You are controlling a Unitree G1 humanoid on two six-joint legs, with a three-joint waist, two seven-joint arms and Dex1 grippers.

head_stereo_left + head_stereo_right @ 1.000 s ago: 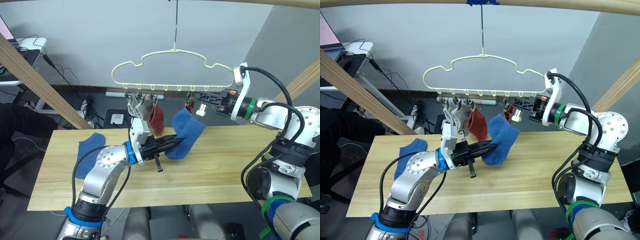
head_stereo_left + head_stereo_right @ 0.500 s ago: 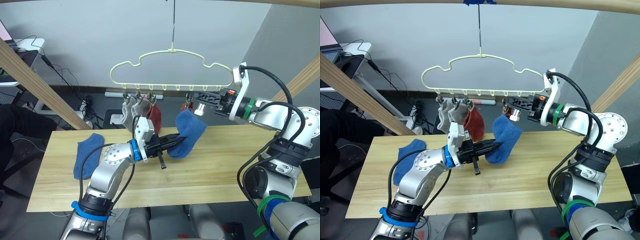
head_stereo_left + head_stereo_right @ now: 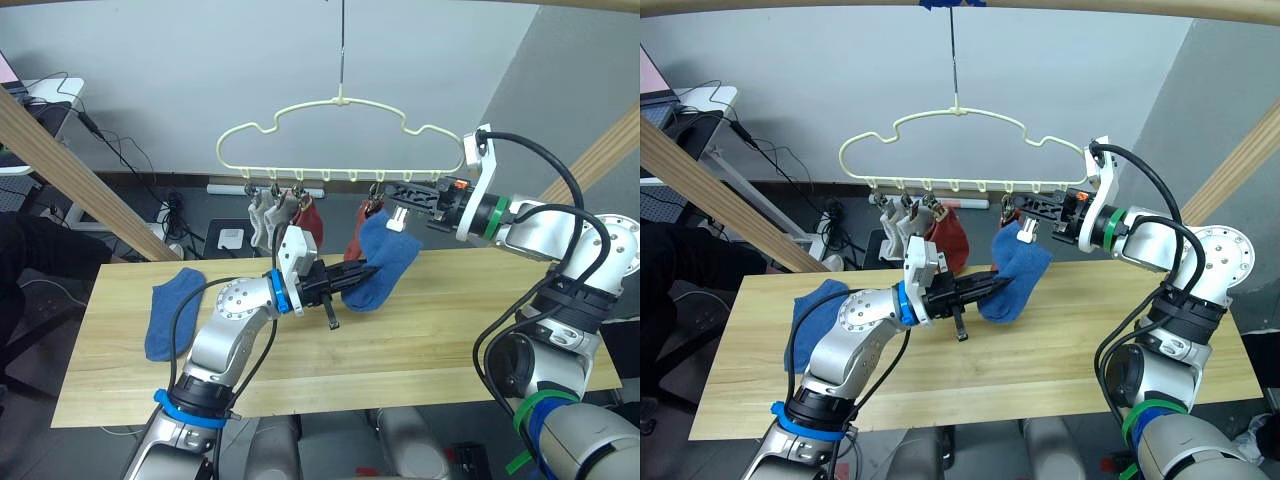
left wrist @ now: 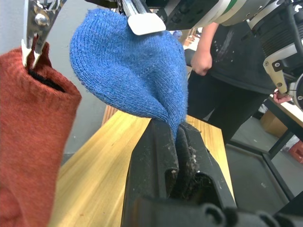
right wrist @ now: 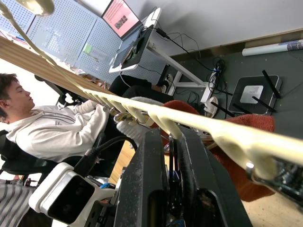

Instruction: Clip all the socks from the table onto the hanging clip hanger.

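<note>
Silver arms, black cables; blue, green joint rings.

blue sock [image 3: 381, 262], rust sock [image 3: 311, 226], yellow hanger [image 3: 340, 135]

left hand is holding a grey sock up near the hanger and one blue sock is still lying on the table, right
Not quite: the sock in the left hand is blue, not grey, as the left wrist view shows plainly. The rest holds: it is raised near the clip hanger, and one blue sock lies on the table.
</note>
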